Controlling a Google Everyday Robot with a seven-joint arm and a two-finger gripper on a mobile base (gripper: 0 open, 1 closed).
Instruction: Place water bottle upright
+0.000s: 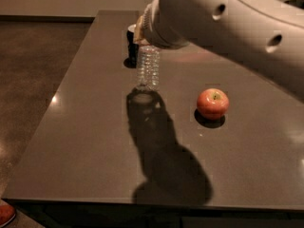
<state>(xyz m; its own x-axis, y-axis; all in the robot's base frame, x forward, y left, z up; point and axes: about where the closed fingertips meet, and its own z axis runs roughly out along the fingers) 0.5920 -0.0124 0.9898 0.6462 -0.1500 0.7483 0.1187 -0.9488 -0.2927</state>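
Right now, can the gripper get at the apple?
Not now: the gripper is holding the bottle, though nothing stands on the table between it and the apple, and the can is behind the bottle.

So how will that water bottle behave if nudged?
The water bottle, held in the gripper, looks clear and empty, so probably light. Tall on a narrow base, it likely tips easily. On its side, the round body would probably roll.
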